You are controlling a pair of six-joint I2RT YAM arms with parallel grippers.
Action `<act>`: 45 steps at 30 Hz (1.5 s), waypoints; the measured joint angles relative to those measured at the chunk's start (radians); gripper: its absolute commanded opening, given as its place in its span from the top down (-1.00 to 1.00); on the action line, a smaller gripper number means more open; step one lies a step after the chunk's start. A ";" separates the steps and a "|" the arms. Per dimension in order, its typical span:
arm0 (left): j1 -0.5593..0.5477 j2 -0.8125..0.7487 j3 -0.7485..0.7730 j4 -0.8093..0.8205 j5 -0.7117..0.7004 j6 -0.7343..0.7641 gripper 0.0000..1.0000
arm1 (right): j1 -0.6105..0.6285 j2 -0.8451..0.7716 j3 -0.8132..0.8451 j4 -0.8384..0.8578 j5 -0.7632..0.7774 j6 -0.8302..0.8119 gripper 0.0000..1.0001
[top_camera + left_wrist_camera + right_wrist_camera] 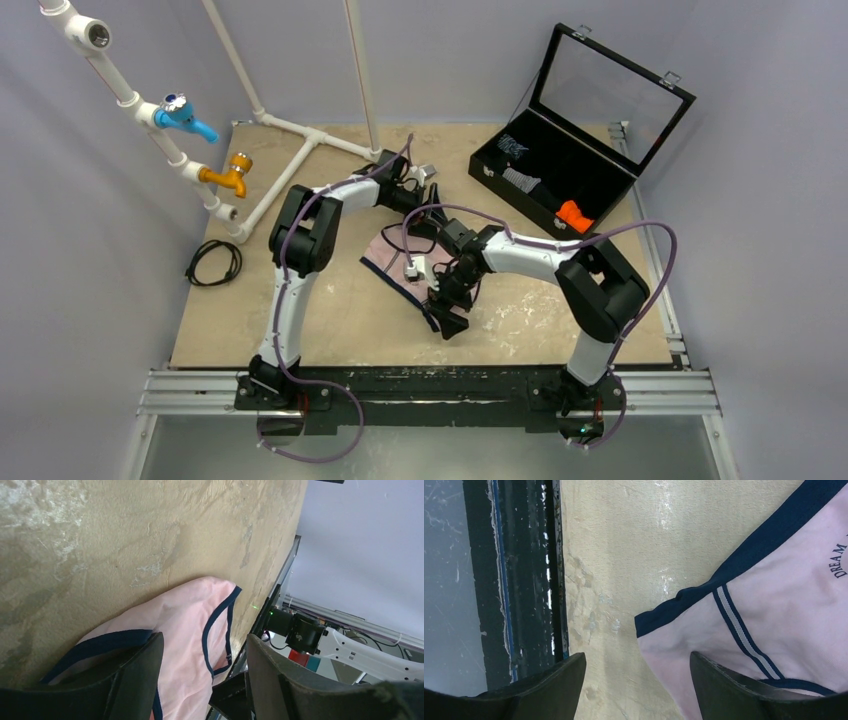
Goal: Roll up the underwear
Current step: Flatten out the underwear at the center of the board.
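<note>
My right hand hangs open over the near corner of the underwear, which lies mid-desk. Farther off, my left hand stands open at its far edge. Uneven pinches could bunch the cloth and skew the roll.

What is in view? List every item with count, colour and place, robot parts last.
Underwear: 1, pale pink with navy trim, mid-table under both claws.
Case: 1, black, lid open, far right of table.
Rolled cloths: 3, orange, grey-striped, dark patterned, inside the case.
Pipes: several, white, far left.
Taps: 2, blue and orange, on the pipes.
Cable: 1, black, coiled at the left edge.
Table: 1, tan.
Arms: 2, white and black, left arm, right arm.
Claws: 2, black, left claw and right claw, both open.
</note>
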 measured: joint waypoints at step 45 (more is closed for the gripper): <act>0.014 -0.330 -0.047 -0.271 0.006 0.407 -0.70 | -0.288 -0.291 0.091 0.011 0.040 0.072 -0.73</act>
